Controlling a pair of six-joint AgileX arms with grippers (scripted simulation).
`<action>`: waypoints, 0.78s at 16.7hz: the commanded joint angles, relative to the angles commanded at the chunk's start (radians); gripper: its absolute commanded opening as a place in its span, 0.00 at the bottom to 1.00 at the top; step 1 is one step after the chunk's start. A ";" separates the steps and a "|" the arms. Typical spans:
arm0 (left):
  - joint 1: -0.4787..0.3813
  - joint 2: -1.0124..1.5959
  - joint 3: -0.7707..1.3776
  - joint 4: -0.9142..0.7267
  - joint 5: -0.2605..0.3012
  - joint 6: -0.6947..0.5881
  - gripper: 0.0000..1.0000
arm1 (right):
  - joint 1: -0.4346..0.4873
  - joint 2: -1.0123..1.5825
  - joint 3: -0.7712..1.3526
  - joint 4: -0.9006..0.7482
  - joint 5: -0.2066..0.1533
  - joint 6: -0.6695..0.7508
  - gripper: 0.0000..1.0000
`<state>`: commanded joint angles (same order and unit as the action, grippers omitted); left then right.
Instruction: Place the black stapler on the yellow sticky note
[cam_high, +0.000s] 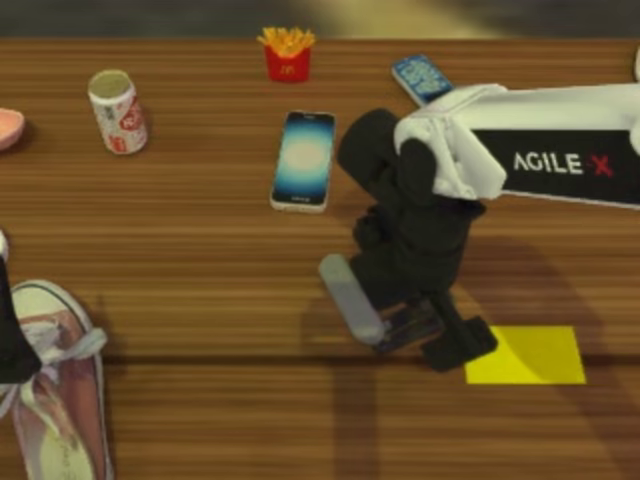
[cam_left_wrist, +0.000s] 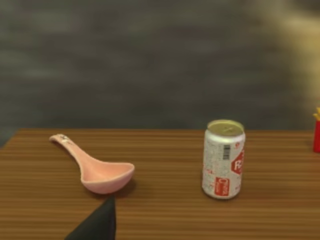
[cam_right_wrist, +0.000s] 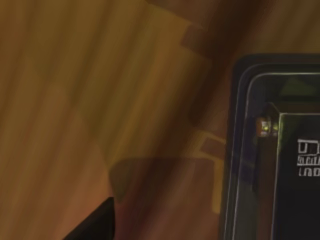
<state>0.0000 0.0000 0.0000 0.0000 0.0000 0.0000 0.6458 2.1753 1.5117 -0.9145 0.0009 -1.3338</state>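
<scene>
The black stapler (cam_high: 372, 305) sits at the table's middle front, angled, a little left of the yellow sticky note (cam_high: 535, 355), which lies flat at the front right. My right gripper (cam_high: 430, 325) is low over the stapler's right end and open; one dark finger (cam_high: 460, 343) reaches the note's left corner. In the right wrist view the stapler (cam_right_wrist: 272, 150) fills one side, and bare wood separates it from the one visible finger (cam_right_wrist: 97, 220). My left gripper (cam_high: 6, 335) is parked at the table's left edge, open.
A smartphone (cam_high: 304, 160) lies behind the stapler. A fries box (cam_high: 287, 55) and a blue phone (cam_high: 422, 78) are at the back. A can (cam_high: 118, 112) and a pink spoon (cam_left_wrist: 97, 172) are at the back left. A shoe (cam_high: 55, 390) fills the front-left corner.
</scene>
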 joint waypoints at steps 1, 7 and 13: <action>0.000 0.000 0.000 0.000 0.000 0.000 1.00 | 0.000 0.000 0.000 0.000 0.000 0.000 1.00; 0.000 0.000 0.000 0.000 0.000 0.000 1.00 | 0.000 0.000 0.000 0.000 0.000 0.000 0.70; 0.000 0.000 0.000 0.000 0.000 0.000 1.00 | 0.000 0.000 0.000 0.000 0.000 0.000 0.25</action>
<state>0.0000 0.0000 0.0000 0.0000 0.0000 0.0000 0.6458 2.1753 1.5117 -0.9145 0.0009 -1.3338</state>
